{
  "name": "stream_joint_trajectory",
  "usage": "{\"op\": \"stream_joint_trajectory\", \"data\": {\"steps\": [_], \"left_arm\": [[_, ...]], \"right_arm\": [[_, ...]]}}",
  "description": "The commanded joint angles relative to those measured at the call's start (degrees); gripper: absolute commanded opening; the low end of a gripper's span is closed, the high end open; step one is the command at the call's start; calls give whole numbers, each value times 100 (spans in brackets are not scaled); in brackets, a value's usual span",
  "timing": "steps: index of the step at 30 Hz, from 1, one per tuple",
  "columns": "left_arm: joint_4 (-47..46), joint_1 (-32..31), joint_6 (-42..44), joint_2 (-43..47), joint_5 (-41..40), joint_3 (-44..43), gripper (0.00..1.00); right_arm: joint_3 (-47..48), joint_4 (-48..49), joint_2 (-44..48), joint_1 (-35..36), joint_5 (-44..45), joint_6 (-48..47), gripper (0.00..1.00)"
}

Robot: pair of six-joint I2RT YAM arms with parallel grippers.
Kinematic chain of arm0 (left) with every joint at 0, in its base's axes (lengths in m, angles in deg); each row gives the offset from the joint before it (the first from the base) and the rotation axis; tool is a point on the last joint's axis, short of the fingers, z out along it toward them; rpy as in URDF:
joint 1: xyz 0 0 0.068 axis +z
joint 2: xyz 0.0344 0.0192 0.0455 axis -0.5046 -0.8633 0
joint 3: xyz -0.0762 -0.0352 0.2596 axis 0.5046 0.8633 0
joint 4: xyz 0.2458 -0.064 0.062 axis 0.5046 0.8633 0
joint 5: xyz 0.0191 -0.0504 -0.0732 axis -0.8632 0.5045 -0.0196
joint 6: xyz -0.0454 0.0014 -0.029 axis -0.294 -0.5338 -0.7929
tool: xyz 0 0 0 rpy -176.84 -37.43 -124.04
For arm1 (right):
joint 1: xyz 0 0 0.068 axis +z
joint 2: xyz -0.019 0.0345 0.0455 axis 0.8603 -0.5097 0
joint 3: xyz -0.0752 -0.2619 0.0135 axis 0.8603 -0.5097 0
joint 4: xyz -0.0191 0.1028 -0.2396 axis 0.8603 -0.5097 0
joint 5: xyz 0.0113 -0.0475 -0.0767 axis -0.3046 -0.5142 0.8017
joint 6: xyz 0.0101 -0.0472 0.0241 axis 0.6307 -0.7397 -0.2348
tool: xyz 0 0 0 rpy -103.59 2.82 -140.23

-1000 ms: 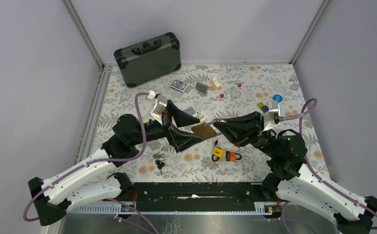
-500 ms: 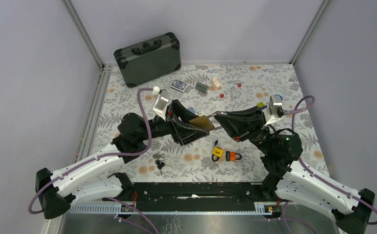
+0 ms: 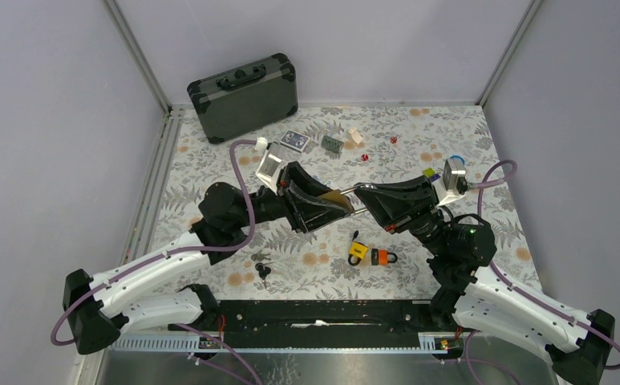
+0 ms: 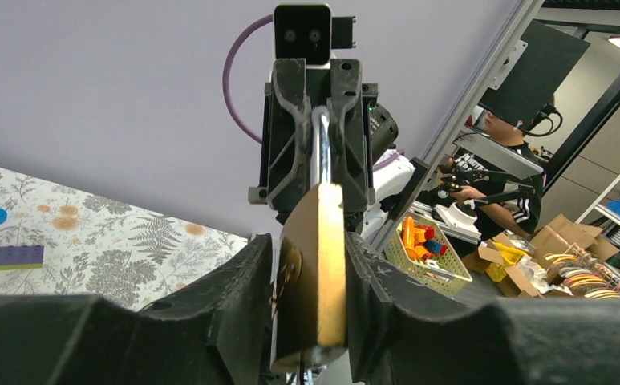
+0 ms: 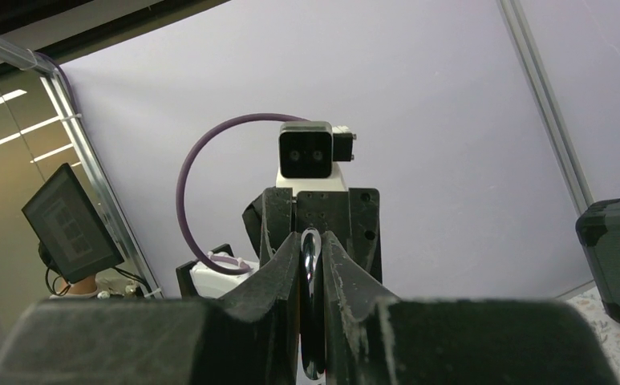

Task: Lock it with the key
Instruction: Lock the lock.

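Note:
A brass padlock (image 3: 335, 200) is held in the air over the middle of the table. My left gripper (image 3: 332, 204) is closing on its body; in the left wrist view the brass body (image 4: 316, 265) sits between my left gripper's (image 4: 310, 269) black fingers. Its silver shackle (image 4: 320, 148) runs straight into my right gripper (image 3: 364, 193), which faces the left one and is shut on it. In the right wrist view the shiny shackle (image 5: 310, 309) is pinched in my right gripper (image 5: 310, 269). A bunch of keys (image 3: 261, 267) lies on the table, near the left arm, held by neither gripper.
A small yellow padlock (image 3: 358, 253) and an orange one (image 3: 383, 257) lie under the grippers. A dark case (image 3: 244, 96) stands at the back left. Playing cards (image 3: 295, 140), dice and small blocks (image 3: 332, 143) are scattered at the back.
My left gripper has been closing on the body of the brass padlock. The right gripper has kept its hold on the shackle, rising slightly.

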Motion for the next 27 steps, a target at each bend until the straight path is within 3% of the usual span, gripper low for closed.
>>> {"op": "stream_joint_trajectory", "data": {"steps": [1,13,18,23,27], "left_arm": [[-505,-39,-68,-153,93,-345,35],[-654,-133,-122,-304,104,-266,42],[-705,-150,-148,-294,122,-217,54],[-846,-182,-206,-369,108,-194,53],[-1034,-190,-295,-491,99,-241,46]], "right_arm": [[8,1016,93,-8,333,202,0],[-23,1001,257,-8,429,86,0],[-3,912,360,-9,504,-27,0],[27,1053,316,-13,596,-2,0],[79,1245,144,-9,548,113,0]]}}
